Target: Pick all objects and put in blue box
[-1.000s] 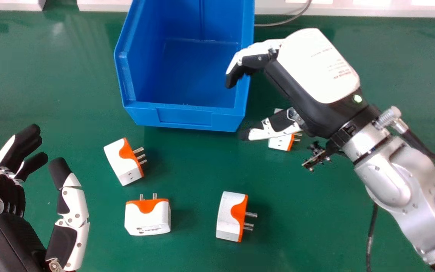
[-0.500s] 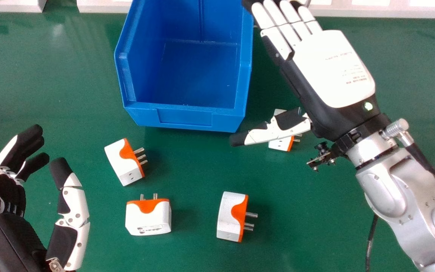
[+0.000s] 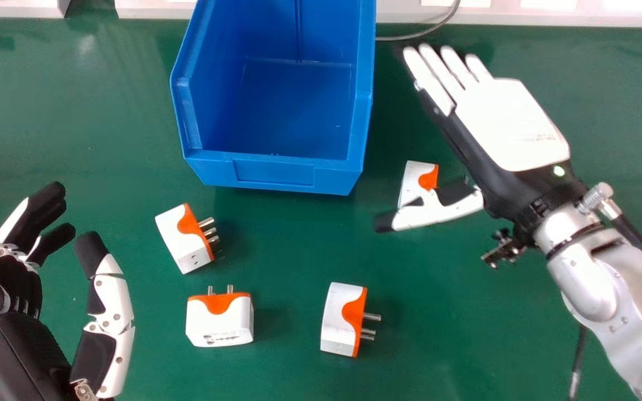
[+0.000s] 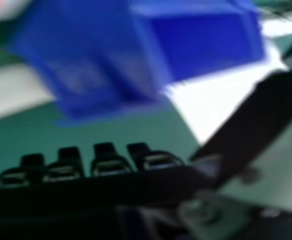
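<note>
Blue box (image 3: pixel 276 172) sits on the green table (image 3: pixel 103 111), far side, a bit left of centre, mouth up, its low wall facing me. Its far end runs off the head view.

Four white-and-orange plug adapters, all on the table, outside the box. Left adapter (image 3: pixel 181 239): nearer me than the box, tilted, metal prongs to the right. Near middle adapter (image 3: pixel 219 322): just on the near side of that one and a little right, prongs to the far side. Near right adapter (image 3: pixel 340 317): well right of the middle one, prongs to the right. Far right adapter (image 3: pixel 414 177): near the box, to its right, partly hidden by my right thumb; can't tell if they touch.

My right hand (image 3: pixel 513 125): right of the box, back of the hand up, fingers straight toward the far side, thumb sticking out left across the far right adapter. Not gripping. Right hand view has the blue box beyond the fingertips, blurred.

My left hand (image 3: pixel 17 281): near left, fingers relaxed with a slight bend, thumb held apart, gap between them. Not gripping either; left adapter is to its right, apart from it.

Grey cable (image 3: pixel 421 33) on the far side, right of the box.
</note>
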{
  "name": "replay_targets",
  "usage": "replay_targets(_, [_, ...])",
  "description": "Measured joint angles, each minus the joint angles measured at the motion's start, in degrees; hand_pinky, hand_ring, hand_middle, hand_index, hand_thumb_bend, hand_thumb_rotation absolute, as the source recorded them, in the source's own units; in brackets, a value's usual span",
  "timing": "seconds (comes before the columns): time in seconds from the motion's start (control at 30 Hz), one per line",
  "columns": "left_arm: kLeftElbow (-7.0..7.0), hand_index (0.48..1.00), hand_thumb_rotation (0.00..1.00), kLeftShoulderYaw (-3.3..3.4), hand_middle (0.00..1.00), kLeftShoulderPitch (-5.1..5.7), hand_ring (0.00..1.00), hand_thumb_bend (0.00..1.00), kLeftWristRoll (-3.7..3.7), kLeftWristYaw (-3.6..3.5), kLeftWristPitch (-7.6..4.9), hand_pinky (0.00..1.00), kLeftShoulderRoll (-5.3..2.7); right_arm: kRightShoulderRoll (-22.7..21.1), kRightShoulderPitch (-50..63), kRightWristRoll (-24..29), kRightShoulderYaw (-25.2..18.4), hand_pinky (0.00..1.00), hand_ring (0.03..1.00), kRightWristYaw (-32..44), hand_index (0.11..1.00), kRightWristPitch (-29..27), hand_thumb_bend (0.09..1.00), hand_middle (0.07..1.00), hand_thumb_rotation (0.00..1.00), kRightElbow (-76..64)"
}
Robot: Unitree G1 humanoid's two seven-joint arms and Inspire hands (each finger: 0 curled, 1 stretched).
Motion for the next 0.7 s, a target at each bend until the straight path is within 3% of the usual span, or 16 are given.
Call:
replay_targets(0.27, [-0.11,0.728,0.0,0.1,0.71,-0.02,0.72,0.26,-0.21,-0.41,0.04,0.66,0.0,-0.05,-3.94,0.62,1.38,1.0,1.0,-0.23,1.0,-0.24,1.0,1.0,0.63,11.6])
replay_targets(0.43, [-0.11,0.726,0.0,0.1,0.71,-0.07,0.72,0.26,-0.26,-0.5,0.05,0.66,0.0,0.03,-5.85,1.57,2.74,1.0,1.0,-1.1,1.0,-2.12,1.0,1.0,0.61,16.92])
replay_targets(0.7, [-0.11,0.721,0.0,0.23,0.71,-0.13,0.71,0.27,0.22,-0.23,0.22,0.65,-0.01,0.82,-9.87,1.73,5.17,1.0,1.0,-1.72,1.0,-5.52,1.0,1.0,0.57,23.3])
